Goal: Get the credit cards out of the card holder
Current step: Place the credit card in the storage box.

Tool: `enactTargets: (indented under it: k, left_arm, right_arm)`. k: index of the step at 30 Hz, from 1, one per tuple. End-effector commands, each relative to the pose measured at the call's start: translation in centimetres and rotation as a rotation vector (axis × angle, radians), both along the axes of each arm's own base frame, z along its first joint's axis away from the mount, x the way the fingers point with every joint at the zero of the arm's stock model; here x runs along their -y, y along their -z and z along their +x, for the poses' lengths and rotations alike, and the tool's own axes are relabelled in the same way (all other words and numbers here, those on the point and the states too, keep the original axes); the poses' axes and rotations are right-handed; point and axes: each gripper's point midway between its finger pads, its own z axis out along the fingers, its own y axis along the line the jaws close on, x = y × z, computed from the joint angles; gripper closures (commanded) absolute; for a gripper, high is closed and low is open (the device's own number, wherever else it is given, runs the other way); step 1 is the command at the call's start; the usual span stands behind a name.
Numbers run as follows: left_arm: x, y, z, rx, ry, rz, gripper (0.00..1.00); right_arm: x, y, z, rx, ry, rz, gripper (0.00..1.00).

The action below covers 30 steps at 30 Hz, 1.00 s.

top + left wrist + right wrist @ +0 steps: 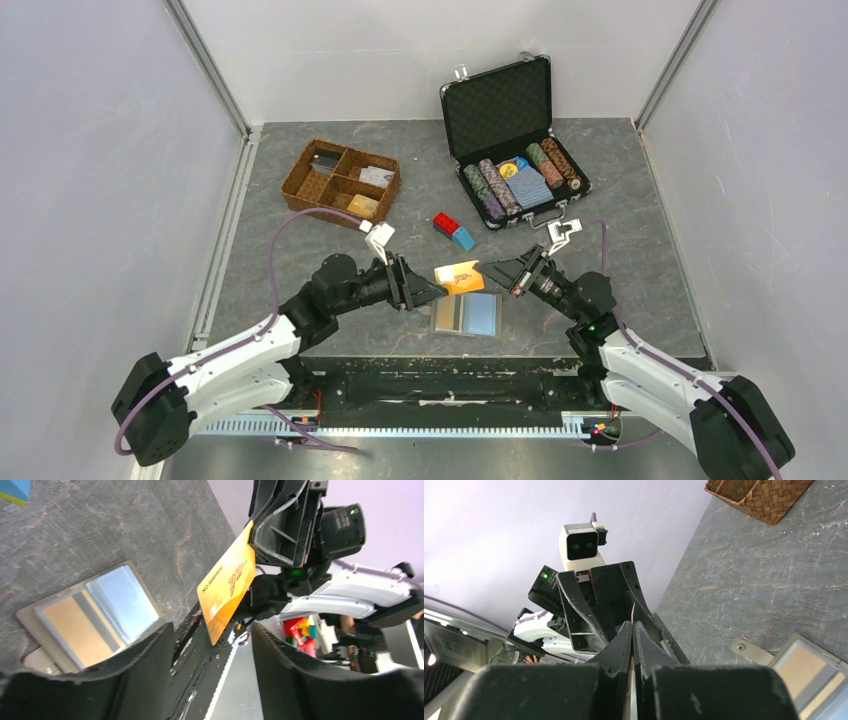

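Nearest the overhead cam, both arm bases are bolted at the table's near edge, w/ the arms angled inward so the grippers meet above the card holder. It's laid open and flat on the grey table, approx. midway between the arms. In the left wrist view an orange-tan card face and a light blue card are seen in its slots, so cards are judged as not all out yet.

Orange-gold card is held up off the table, clear of the holder. One edge is pinched by the right gripper, whose jaws are pressed together w/ only the card's thin edge between them in its own wrist view. Card is gripped by an edge prob. because it's too thin to be taken any other way.

Left gripper is spread wide, nothing held; its fingers are seen either side of the card's lower end w/o touching it. Looks like a handover between arms at the point where the card is carried by the right one alone, though direction can't be confirmed.

Off to the far side: brown wicker tray, red and blue blocks, black chip case, none involved.
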Motion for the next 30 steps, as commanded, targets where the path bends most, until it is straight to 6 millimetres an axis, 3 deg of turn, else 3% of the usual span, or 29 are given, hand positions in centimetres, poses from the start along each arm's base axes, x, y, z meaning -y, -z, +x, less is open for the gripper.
enactTargets:
  k: [1,8,12,15,21,26,30]
  left_arm:
    - [1.1,-3.0,0.2,0.028,0.027,-0.139,0.4]
    - [1.4,-3.5,0.5,0.007,0.018,-0.186,0.73]
    - [1.5,-3.1,0.5,-0.01,0.018,-0.188,0.97]
    - [1.6,-2.8,0.8,-0.02,0.012,-0.167,0.98]
    - [0.7,-2.0,2.3,0.012,0.011,-0.026,0.98]
    - [-1.9,-2.7,4.5,0.057,-0.006,0.127,0.98]
    - [-5.4,-2.1,6.7,0.07,-0.041,0.318,0.98]
  right_arm:
    - [0.9,-1.5,0.4,0.017,0.053,0.09,1.0]
    - [1.4,-0.1,0.4,-0.02,0.082,0.091,1.0]
    - [1.4,0.3,0.4,-0.026,0.081,0.087,1.0]
    - [1.3,0.7,0.2,-0.027,0.074,0.08,0.99]
    - [1.4,1.3,-0.2,0.014,0.062,0.03,0.72]
    - [1.2,1.8,-0.5,0.074,0.029,-0.055,0.51]
    - [1.0,2.6,-0.9,0.105,0.007,-0.126,0.36]
